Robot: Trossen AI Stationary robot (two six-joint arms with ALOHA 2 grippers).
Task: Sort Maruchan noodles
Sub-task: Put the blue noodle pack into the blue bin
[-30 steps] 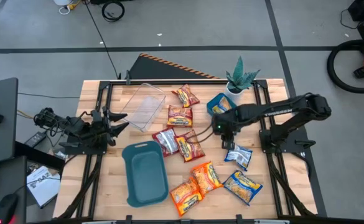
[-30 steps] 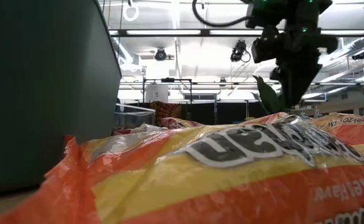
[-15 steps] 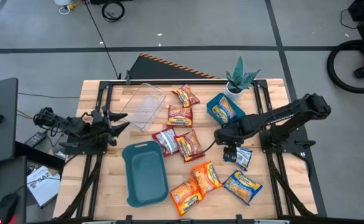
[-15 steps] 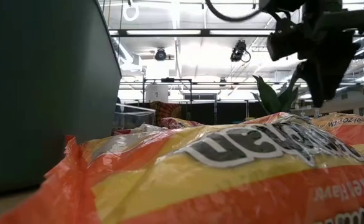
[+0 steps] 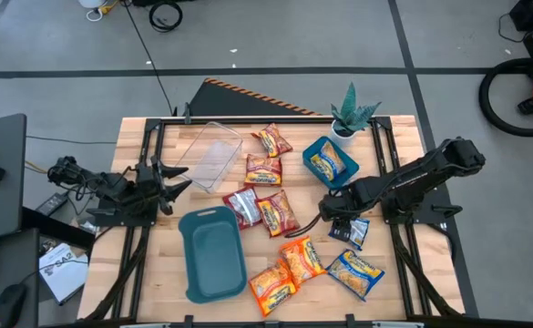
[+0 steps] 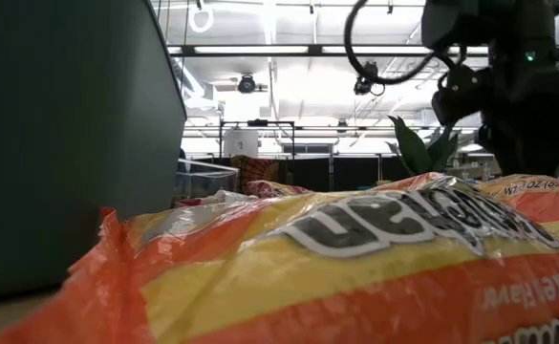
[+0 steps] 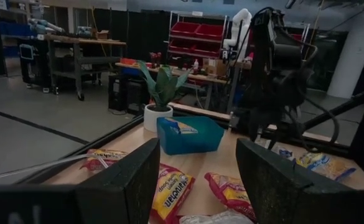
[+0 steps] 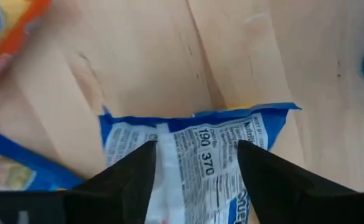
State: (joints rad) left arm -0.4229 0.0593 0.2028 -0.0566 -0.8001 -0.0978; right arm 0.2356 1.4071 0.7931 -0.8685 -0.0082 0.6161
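Note:
Several Maruchan packets lie flat on the wooden table: red ones (image 5: 268, 191) mid-table, orange ones (image 5: 287, 271) near the near edge, and a blue-and-yellow one (image 5: 355, 273) at the near right. Another lies in the small teal tray (image 5: 313, 153). My right gripper (image 5: 337, 221) is open and points down over a blue packet (image 5: 357, 231) lying white back up. In the right wrist view its fingers (image 8: 135, 177) stand at either side of that packet (image 8: 194, 127). My left gripper (image 7: 197, 186) waits open at the table's left edge. My right gripper comes at the blue packet from above with open fingers, one over each side of its white back (image 8: 200, 162). The packet lies flat on the table. Whether the fingers touch it, I cannot tell.
A large teal tray (image 5: 213, 252) lies near the near-left, and its wall (image 6: 69, 143) fills the left of the low view. A clear plastic bin (image 5: 210, 155) sits at the far left and a potted plant (image 5: 351, 114) at the far edge. Bare wood shows between the packets.
My right gripper has moved from beside the small teal tray toward the table's near edge and a little to the right, ending over the blue packet. No packet has moved.

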